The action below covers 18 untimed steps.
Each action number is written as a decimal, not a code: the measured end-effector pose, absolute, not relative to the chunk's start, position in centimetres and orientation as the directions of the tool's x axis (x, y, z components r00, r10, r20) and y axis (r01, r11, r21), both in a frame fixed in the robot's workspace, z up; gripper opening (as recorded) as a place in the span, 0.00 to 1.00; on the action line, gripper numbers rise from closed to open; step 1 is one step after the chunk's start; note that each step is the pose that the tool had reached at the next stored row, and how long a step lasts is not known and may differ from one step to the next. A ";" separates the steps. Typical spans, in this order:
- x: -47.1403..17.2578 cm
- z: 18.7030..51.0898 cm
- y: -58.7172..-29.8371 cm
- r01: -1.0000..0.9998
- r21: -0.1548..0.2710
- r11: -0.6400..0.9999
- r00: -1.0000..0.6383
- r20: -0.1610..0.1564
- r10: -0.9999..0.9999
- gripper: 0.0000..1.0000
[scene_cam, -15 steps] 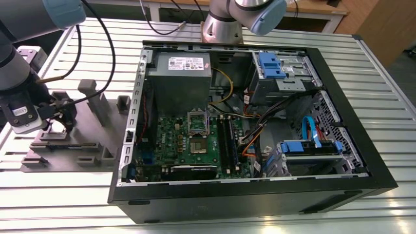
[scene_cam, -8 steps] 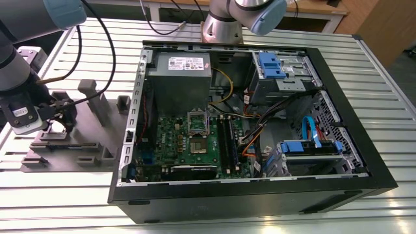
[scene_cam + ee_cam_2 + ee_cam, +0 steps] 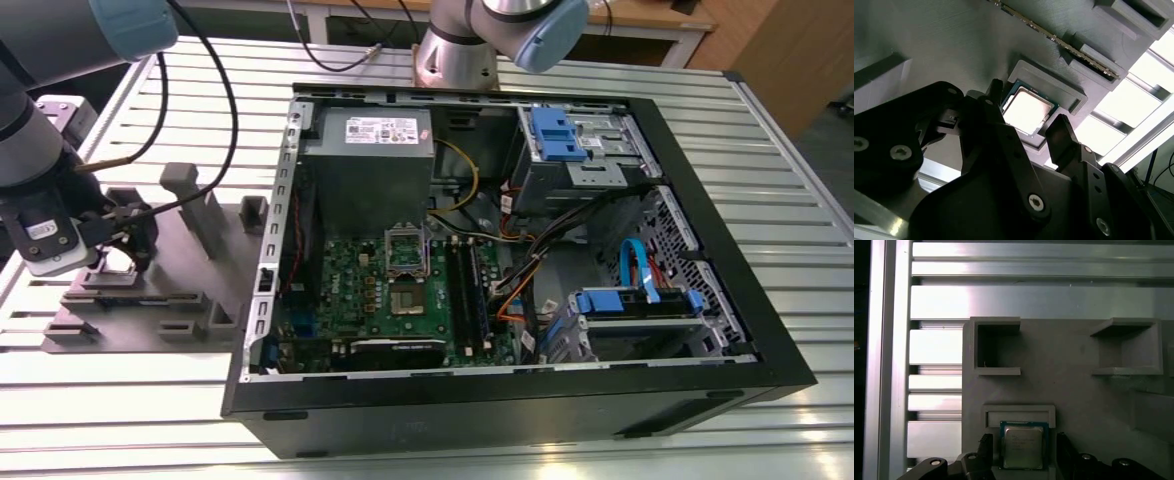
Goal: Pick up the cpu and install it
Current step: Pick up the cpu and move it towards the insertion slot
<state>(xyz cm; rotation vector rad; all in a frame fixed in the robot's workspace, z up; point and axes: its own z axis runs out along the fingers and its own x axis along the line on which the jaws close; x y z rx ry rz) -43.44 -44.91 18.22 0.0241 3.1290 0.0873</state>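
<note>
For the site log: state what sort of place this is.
Probably a robotics lab workbench for computer assembly: a slotted aluminium table carries an open computer case and a grey parts tray holding the cpu.

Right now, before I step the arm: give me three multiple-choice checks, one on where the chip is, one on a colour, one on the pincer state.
1. Where is the chip?
A) on the circuit board
B) in a recess of the grey tray
C) lifted clear

2. Circuit board colour?
A) red
B) white
C) green

3. The pincer is:
A) open, straddling the chip
B) shut on the chip
C) shut on nothing

Answers:
1 B, tray walls frame it in both wrist views.
2 C, the exterior view shows green.
3 A, gaps show between the fingers and the chip.
</note>
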 end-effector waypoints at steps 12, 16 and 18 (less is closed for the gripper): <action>-43.4 18.2 -44.9 0.015 0.056 0.998 -1.000 -0.011 0.016 0.47; -43.4 18.3 -44.9 0.015 0.061 0.998 -1.000 -0.011 0.016 0.47; -43.4 18.3 -44.9 0.015 0.064 0.998 -1.000 -0.011 0.016 0.47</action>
